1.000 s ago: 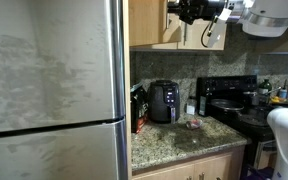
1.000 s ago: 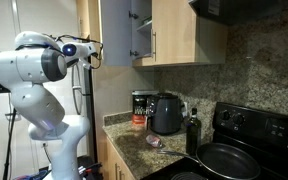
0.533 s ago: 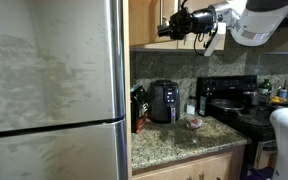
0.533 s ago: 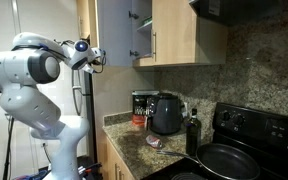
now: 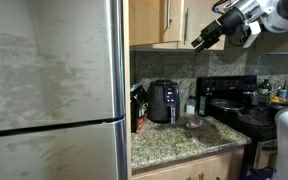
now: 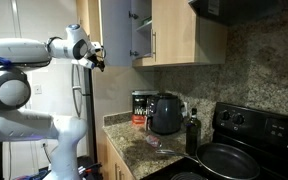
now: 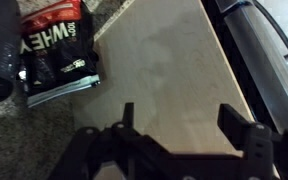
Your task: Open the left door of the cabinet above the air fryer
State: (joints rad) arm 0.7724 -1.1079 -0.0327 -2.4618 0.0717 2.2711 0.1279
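Note:
The cabinet (image 5: 149,22) hangs above the black air fryer (image 5: 164,101) on the granite counter. In an exterior view its left door (image 6: 116,35) stands swung out, and shelves show behind it. The twin door (image 6: 189,35) is closed. My gripper (image 6: 96,58) hovers just off the open door's outer edge, apart from it; it also shows in an exterior view, gripper (image 5: 206,38), below the cabinet's lower edge. In the wrist view my gripper (image 7: 179,115) is open with nothing between its fingers, and a tan panel (image 7: 164,70) lies beyond them.
A large steel fridge (image 5: 54,90) fills the left. A black stove (image 6: 239,150) with a pan stands beside the counter (image 5: 184,138). A black and red bag (image 7: 59,50) sits by the air fryer (image 6: 166,113), and a dark bottle (image 6: 192,130) stands near the stove.
The jaws have gone from shut to open and let go of the door handle. The gripper has drawn away from the door, down and sideways, and the arm has folded in.

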